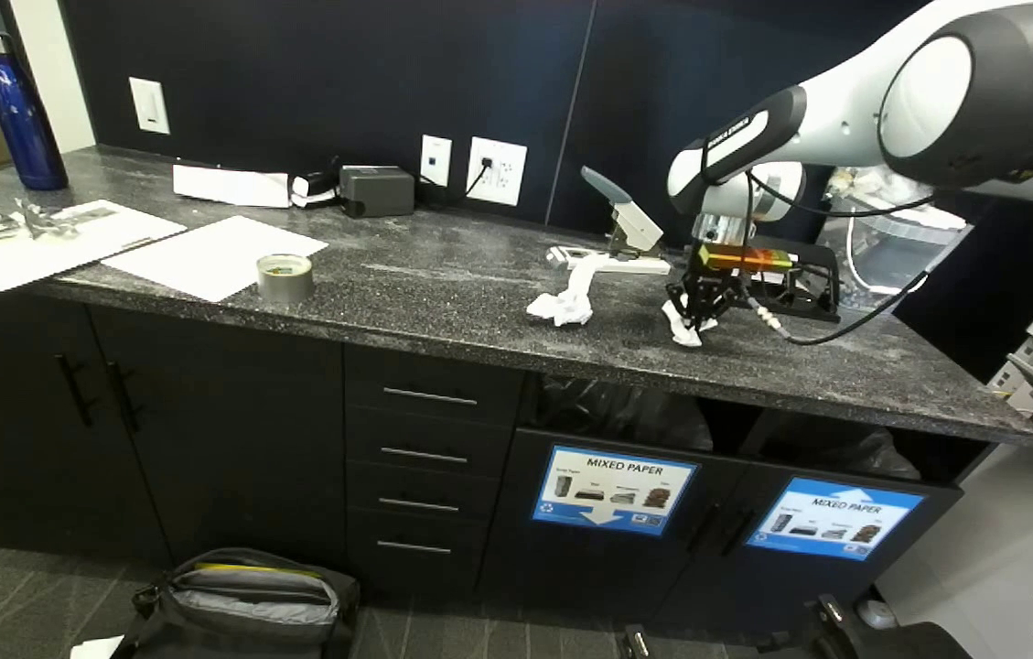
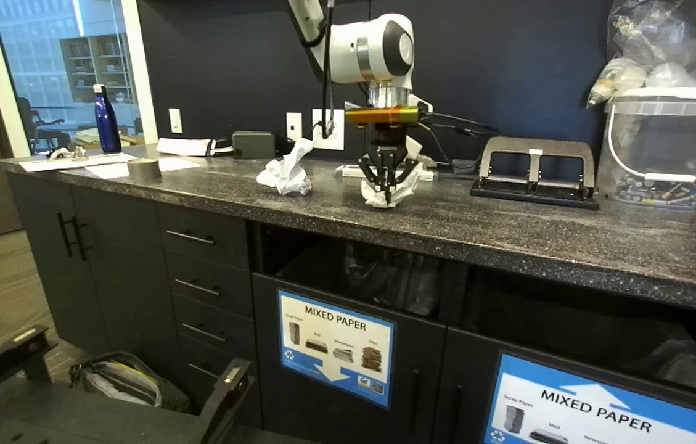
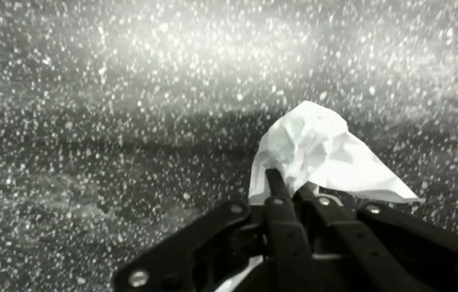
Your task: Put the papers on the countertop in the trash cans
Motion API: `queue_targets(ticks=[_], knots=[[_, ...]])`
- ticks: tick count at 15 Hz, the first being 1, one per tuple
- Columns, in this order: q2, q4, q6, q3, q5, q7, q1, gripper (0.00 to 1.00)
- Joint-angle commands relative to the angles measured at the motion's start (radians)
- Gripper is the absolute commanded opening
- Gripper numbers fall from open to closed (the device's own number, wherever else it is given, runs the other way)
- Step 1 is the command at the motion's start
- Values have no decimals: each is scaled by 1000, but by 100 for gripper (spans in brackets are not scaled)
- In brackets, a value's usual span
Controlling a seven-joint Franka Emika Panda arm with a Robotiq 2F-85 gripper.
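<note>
White crumpled paper (image 3: 318, 150) is pinched between the close-set jaws of the gripper (image 3: 289, 185), down at the countertop (image 2: 508, 234); whether it touches the stone is hard to tell. Loose flaps stick out past the narrow pinch, so a shallow hold could let it slip on lifting. Because the trash cans (image 2: 415, 345) open beneath the slab's edge, paper could catch there and fall short.
</note>
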Motion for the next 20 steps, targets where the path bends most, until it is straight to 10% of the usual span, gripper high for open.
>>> queue_targets(ticks=[1,8,20], knots=[[-140,-239,11,46,-3,-51,-23,7],[-334,-577,85,51,-14,-49,-10,7],[-613,-1241,649,75,-77,-50,26,7]])
